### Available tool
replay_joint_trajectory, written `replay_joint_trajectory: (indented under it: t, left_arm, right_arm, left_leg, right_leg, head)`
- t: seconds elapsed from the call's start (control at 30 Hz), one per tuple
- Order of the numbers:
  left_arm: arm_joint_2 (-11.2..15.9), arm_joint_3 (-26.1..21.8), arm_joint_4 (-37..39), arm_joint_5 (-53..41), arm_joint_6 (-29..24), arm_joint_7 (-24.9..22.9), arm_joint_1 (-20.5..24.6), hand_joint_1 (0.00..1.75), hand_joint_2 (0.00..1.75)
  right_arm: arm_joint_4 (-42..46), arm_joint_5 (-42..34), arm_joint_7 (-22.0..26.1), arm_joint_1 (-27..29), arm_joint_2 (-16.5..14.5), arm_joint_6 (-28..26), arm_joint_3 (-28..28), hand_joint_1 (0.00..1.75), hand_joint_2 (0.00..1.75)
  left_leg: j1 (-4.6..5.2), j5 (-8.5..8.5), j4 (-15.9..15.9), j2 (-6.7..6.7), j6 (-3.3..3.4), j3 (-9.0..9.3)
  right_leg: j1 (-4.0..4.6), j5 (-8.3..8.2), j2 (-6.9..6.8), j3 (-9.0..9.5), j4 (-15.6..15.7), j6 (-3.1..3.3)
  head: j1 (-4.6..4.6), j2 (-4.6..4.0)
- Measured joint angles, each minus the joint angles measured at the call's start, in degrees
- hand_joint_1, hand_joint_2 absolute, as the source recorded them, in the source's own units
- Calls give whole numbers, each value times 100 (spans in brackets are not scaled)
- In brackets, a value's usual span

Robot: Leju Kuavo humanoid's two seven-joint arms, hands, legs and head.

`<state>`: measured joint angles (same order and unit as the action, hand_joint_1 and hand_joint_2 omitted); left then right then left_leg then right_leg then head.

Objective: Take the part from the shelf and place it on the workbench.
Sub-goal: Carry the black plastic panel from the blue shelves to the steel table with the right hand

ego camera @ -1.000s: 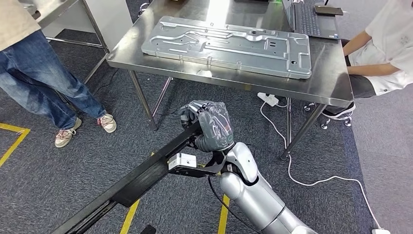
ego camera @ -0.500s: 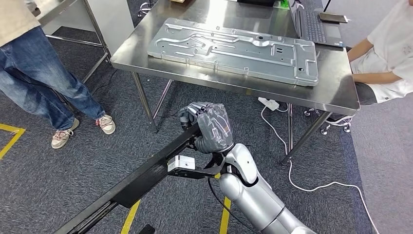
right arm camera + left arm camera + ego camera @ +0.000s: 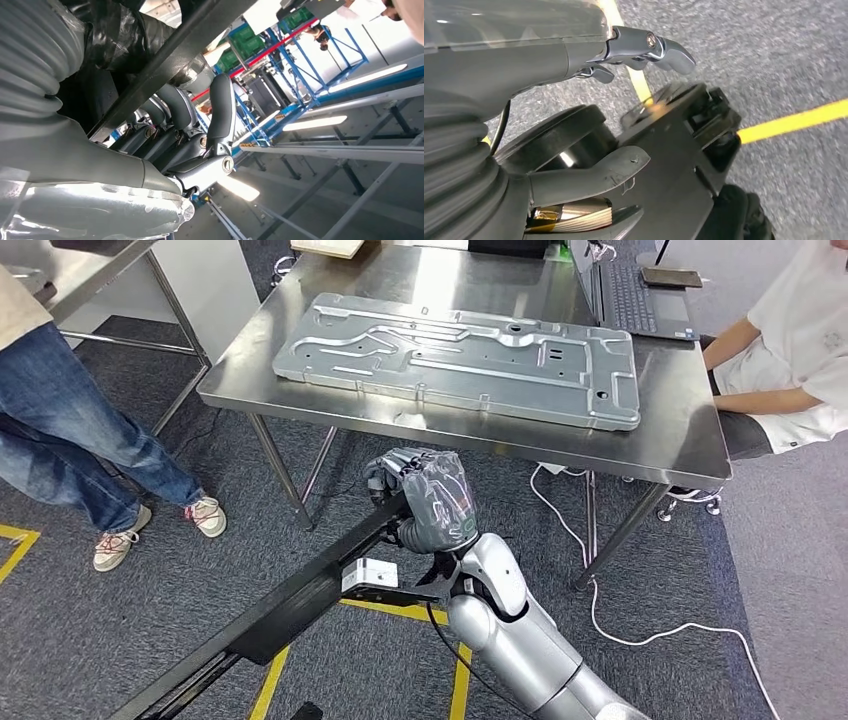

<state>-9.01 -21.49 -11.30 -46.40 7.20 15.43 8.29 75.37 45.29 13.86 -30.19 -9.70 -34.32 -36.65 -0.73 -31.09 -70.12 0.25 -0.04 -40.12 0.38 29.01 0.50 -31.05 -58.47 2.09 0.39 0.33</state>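
The part is a long black metal bar that runs from the lower left of the head view up to my right hand. That hand grips the bar near its upper end, fingers wrapped round it. In the right wrist view the bar crosses the curled fingers. The steel workbench stands just ahead of the hand, the bar's tip below its front edge. A large grey stamped metal panel lies on it. My left hand hangs over the carpet with thumb and fingers apart, holding nothing.
A person in jeans stands at the left. Another person sits at the bench's right end by a laptop. A white cable trails under the bench. Yellow tape marks the carpet.
The whole view has shifted: the workbench now sits lower and nearer in the picture, and the standing person lies further left. My right hand and the bar keep their place in the view.
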Motion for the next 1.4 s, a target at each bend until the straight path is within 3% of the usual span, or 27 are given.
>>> replay_joint_trajectory:
  t: [0.03,0.07,0.13,0.27,0.33,0.4,0.43,0.47,0.5,0.57,0.6,0.67,0.77,0.83,0.9,0.93,0.97,1.0,1.07,1.1,1.13,1.27,1.33,1.4]
  left_arm:
    - [1,0,0,0,1,0,-3,0,175]
    - [1,-1,1,0,2,-1,-5,0,175]
    - [-2,-3,2,0,2,-1,3,0,175]
    - [-4,-5,0,4,2,8,4,0,175]
    - [-5,-6,0,4,2,15,26,0,175]
    - [-6,-8,0,4,2,17,37,0,175]
    - [-5,-8,0,4,2,17,34,0,175]
    - [-5,-9,0,4,2,17,30,0,175]
    - [-7,-9,0,4,2,17,27,0,175]
    - [-25,-10,1,4,5,19,27,0,175]
    - [-37,-11,1,4,7,21,31,0,175]
    - [-56,-13,2,4,10,27,39,0,175]
    - [-63,-16,2,4,10,38,39,0,175]
    - [-61,-17,2,3,10,42,56,0,175]
    - [-61,-21,2,2,10,44,61,0,175]
    - [-58,-23,2,2,10,44,51,0,175]
    - [-56,-25,2,2,10,44,40,0,175]
    - [-54,-27,2,2,10,44,31,0,175]
    - [-56,-32,2,2,10,44,25,0,175]
    - [-60,-34,2,1,11,44,27,0,175]
    - [-64,-37,2,1,11,44,31,0,175]
    - [-66,-39,2,2,10,45,15,0,175]
    - [-66,-40,2,1,10,50,25,0,175]
    - [-63,-42,2,0,7,52,37,0,175]
  right_arm:
    - [-2,0,0,0,0,0,0,175,175]
    - [-6,0,0,-1,1,0,0,175,175]
    - [-16,1,0,-5,0,-1,-1,175,175]
    - [-17,2,-3,-30,-2,2,-4,175,175]
    - [-16,2,-4,-60,-2,3,-5,175,175]
    - [-26,1,-4,-65,1,4,-7,175,175]
    - [-34,0,-4,-58,3,5,-7,175,175]
    - [-43,0,-4,-54,4,6,-7,175,175]
    - [-48,0,-4,-55,4,7,-7,175,175]
    - [-54,0,-4,-70,4,7,-7,175,175]
    - [-58,1,-4,-80,4,8,-8,175,175]
    - [-64,2,-4,-92,2,10,-10,175,175]
    - [-64,4,-6,-105,-5,10,-12,175,175]
    - [-65,4,-6,-138,-17,9,-13,175,175]
    - [-73,4,-7,-151,-27,9,-13,175,175]
    - [-81,4,-7,-144,-30,9,-13,175,175]
    - [-92,4,-7,-136,-31,9,-13,175,175]
    - [-101,4,-6,-132,-32,9,-13,175,175]
    - [-111,4,-6,-133,-34,9,-13,175,175]
    - [-114,4,-6,-137,-36,9,-13,175,175]
    - [-114,4,-7,-141,-38,8,-13,175,175]
    - [-113,6,-4,-139,-44,4,-16,175,175]
    - [-111,7,-3,-152,-44,3,-17,175,175]
    - [-115,7,-3,-152,-41,2,-17,175,175]
  left_leg:
    - [0,304,382,0,8,88]
    - [17,502,696,0,23,160]
    - [49,700,998,-1,89,228]
    - [40,655,1081,-14,225,374]
    - [32,596,1119,-18,273,478]
    - [31,508,1123,-20,294,573]
    - [31,458,1123,-23,295,634]
    - [31,406,1123,-28,293,704]
    - [32,355,1124,-31,289,782]
    - [28,255,1136,-39,265,924]
    - [23,216,1148,-44,241,968]
    - [19,198,1168,-53,170,1027]
    - [25,190,1073,-54,87,1071]
    - [7,-23,657,-54,52,843]
    - [-18,-300,-9,-54,-14,407]
    - [-37,-347,-223,-52,-53,230]
    - [-57,-275,-254,-50,-82,136]
    - [-79,-70,-60,-49,-111,152]
    - [-126,435,646,-54,-176,347]
    - [-132,541,929,-57,-172,418]
    - [-131,591,1070,-60,-139,445]
    - [-95,611,1078,-64,91,453]
    - [-88,599,1097,-62,159,494]
    - [-63,558,1097,-62,206,524]
  right_leg:
    - [-2,72,4,72,-4,-17]
    - [0,134,9,141,-9,-38]
    - [8,218,15,201,-13,-96]
    - [5,269,4,143,-260,-197]
    - [-12,431,-13,-181,-831,-251]
    - [-29,670,-18,-673,-1490,-291]
    - [-35,697,-18,-857,-1643,-297]
    - [-38,606,-19,-948,-1606,-291]
    - [-36,388,-19,-938,-1376,-273]
    - [9,-180,-27,-756,-647,-194]
    - [45,-309,-30,-675,-359,-144]
    - [101,-371,-30,-585,-103,-44]
    - [63,-476,-28,-382,105,43]
    - [19,-483,-37,-273,188,61]
    - [12,-447,-39,-240,199,68]
    - [7,-421,-35,-218,198,60]
    - [-5,-389,-29,-188,189,46]
    - [-24,-348,-21,-152,171,21]
    - [-56,-251,-9,-96,106,-51]
    - [-60,-211,-3,-99,64,-89]
    - [-51,-181,1,-121,30,-124]
    - [-69,-69,-1,-186,-79,-247]
    - [-95,153,-15,-381,-499,-290]
    - [-100,432,-22,-823,-1274,-307]
  head:
    - [1,0]
    - [2,0]
    - [-1,0]
    - [-3,0]
    - [-1,0]
    - [-2,0]
    - [-2,0]
    - [-2,0]
    - [-2,0]
    - [-3,0]
    - [4,0]
    - [15,0]
    - [20,0]
    - [17,0]
    - [14,0]
    - [15,0]
    - [14,0]
    - [14,0]
    - [14,0]
    - [14,0]
    - [13,0]
    - [10,0]
    - [11,0]
    - [11,0]
